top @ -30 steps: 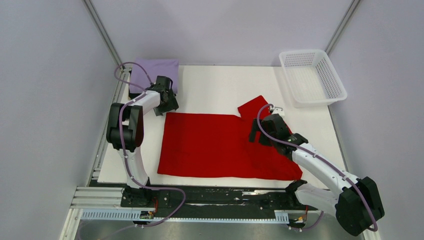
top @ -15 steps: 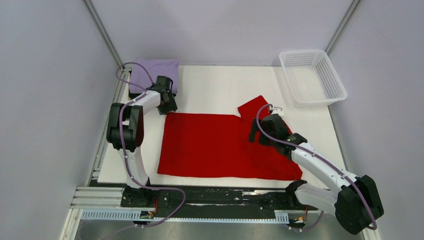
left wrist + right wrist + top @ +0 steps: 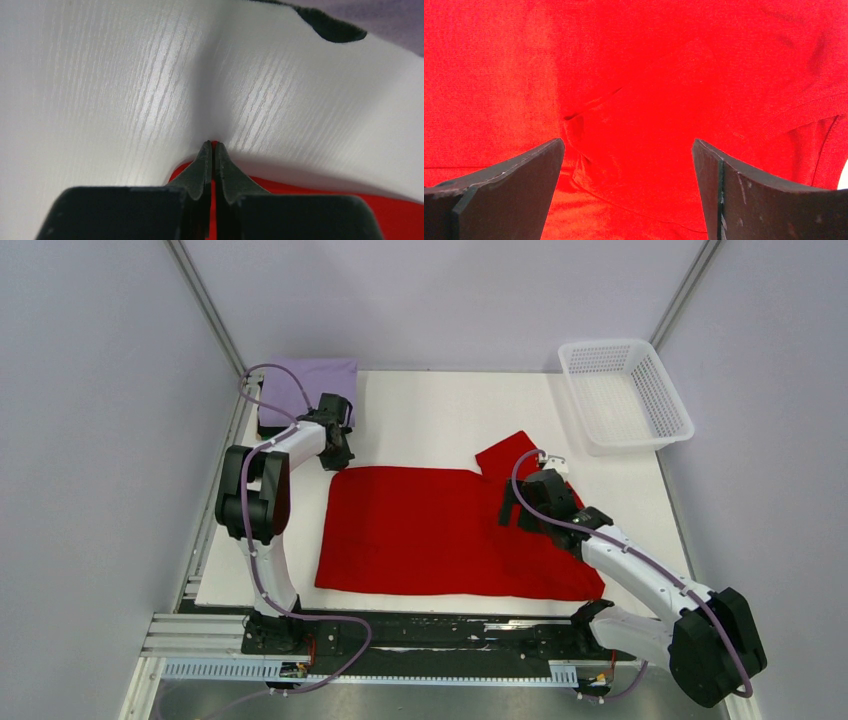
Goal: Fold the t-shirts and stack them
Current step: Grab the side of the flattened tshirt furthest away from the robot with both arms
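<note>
The red t-shirt [image 3: 440, 530] lies spread flat on the white table [image 3: 430, 420], with one sleeve [image 3: 505, 455] sticking out at its far right. My left gripper [image 3: 341, 460] is at the shirt's far left corner, shut on a pinch of the red t-shirt [image 3: 350, 200]; red cloth shows between the left gripper's [image 3: 213, 145] closed fingers. My right gripper [image 3: 512, 510] hangs open just above the red t-shirt [image 3: 624, 75] near the sleeve; the right gripper [image 3: 629, 142] holds nothing. The folded lavender t-shirt [image 3: 315, 385] lies on the dark t-shirt [image 3: 270, 426] at the far left corner.
A white mesh basket [image 3: 664, 390] stands at the table's far right corner. The lavender shirt [image 3: 395, 20] and the dark shirt [image 3: 335, 30] lie just beyond my left gripper. Grey walls enclose the table on three sides.
</note>
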Controlling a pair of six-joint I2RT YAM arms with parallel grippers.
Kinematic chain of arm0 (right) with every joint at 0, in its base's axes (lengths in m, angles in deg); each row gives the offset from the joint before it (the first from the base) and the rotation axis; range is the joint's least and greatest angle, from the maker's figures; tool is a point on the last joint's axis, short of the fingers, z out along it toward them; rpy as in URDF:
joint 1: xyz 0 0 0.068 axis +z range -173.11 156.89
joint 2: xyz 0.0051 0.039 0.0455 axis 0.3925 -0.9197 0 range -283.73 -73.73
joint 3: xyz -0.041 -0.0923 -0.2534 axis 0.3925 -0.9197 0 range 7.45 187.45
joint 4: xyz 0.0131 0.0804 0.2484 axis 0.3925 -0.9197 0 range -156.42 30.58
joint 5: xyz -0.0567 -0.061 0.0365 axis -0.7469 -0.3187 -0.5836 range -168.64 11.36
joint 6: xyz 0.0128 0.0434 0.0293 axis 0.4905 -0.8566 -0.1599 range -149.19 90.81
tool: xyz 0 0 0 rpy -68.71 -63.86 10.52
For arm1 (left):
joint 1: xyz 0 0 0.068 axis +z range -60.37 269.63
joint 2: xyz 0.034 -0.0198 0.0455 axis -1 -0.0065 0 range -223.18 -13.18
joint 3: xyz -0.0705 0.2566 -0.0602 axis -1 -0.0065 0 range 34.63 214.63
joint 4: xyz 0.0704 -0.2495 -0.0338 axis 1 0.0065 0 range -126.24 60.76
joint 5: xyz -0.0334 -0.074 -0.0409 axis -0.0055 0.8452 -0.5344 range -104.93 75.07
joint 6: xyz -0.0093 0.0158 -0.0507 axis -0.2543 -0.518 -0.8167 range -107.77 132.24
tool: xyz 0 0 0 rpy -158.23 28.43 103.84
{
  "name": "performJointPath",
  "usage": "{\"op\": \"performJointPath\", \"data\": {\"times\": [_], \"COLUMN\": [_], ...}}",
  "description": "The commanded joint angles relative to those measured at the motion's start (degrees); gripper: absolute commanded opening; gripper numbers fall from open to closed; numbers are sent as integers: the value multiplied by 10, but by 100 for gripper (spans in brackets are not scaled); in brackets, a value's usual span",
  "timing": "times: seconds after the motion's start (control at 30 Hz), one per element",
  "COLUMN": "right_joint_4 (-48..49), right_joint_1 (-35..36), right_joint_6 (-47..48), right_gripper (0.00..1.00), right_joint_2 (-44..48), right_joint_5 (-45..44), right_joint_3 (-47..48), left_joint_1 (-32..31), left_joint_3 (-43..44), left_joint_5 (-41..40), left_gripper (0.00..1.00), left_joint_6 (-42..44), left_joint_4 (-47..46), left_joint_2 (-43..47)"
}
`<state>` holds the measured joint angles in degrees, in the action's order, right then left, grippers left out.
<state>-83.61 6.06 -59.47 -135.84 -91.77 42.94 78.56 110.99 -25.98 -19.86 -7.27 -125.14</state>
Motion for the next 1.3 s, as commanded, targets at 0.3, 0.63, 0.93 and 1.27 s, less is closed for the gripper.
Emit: {"op": "performJointPath", "data": {"times": [0.3, 0.63, 0.93, 1.27], "right_joint_4": [6, 5, -48, -61], "right_joint_1": [-12, -91, -159, -159], "right_joint_6": [-46, -34, 9, 49], "right_gripper": [100, 100, 86, 71], "right_joint_2": [-36, -280, -586, -674], "right_joint_5": [-92, -81, -76, -91], "right_joint_3": [53, 277, 591, 654], "left_joint_1": [-24, -44, -49, -52], "left_joint_3": [-21, -68, -79, -79], "left_joint_5": [-14, -26, -28, -30], "left_gripper": [0, 0, 0, 0], "left_joint_6": [17, 16, 16, 19], "left_joint_4": [20, -6, -8, -5], "left_joint_2": [77, 142, 162, 167]}}
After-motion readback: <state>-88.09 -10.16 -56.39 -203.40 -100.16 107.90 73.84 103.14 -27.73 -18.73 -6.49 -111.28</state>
